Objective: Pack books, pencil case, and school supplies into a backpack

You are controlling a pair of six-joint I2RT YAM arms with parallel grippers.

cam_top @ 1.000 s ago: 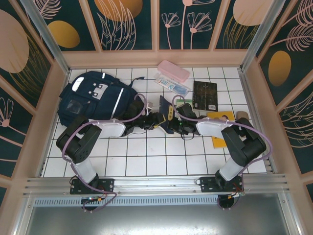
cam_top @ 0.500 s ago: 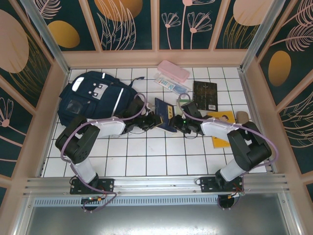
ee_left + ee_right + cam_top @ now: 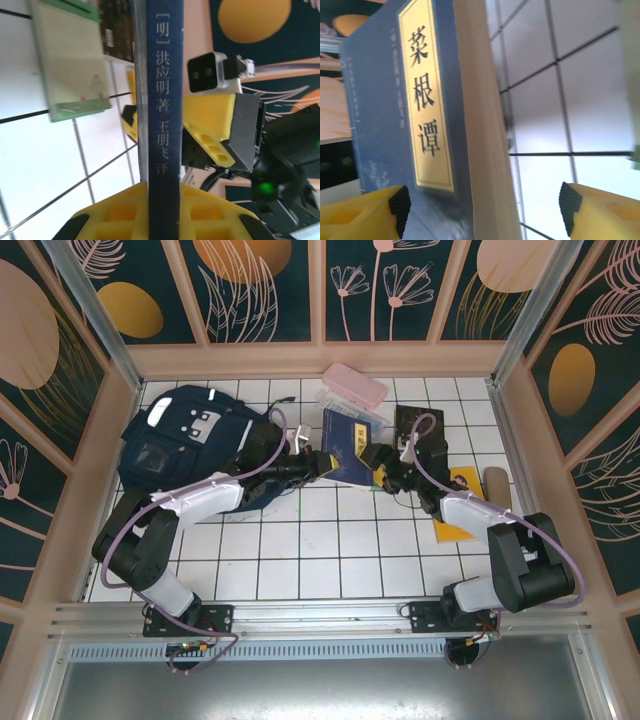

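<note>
A navy blue book [image 3: 347,448] with a gold label is lifted over the middle of the table, and my left gripper [image 3: 320,466] is shut on its spine edge [image 3: 164,125]. My right gripper [image 3: 384,474] stands open just right of it; its pads [image 3: 399,204] straddle the book [image 3: 395,125] without pressing it. The navy backpack [image 3: 190,435] lies at the back left. The pink pencil case [image 3: 355,385] lies behind the book. A pale green item [image 3: 70,60] and a dark brown book [image 3: 424,430] lie flat nearby. A yellow-orange piece [image 3: 462,508] and a tan roll [image 3: 495,480] are on the right.
Raised wooden walls with patterned panels ring the white tiled table [image 3: 300,560]. The right arm's camera and yellow fingers [image 3: 215,125] sit close beside the held book. Open tiles lie toward the near edge, in front of both arms.
My right gripper has opened off the navy book and moved up. My left gripper has closed on the book and carried it up.
</note>
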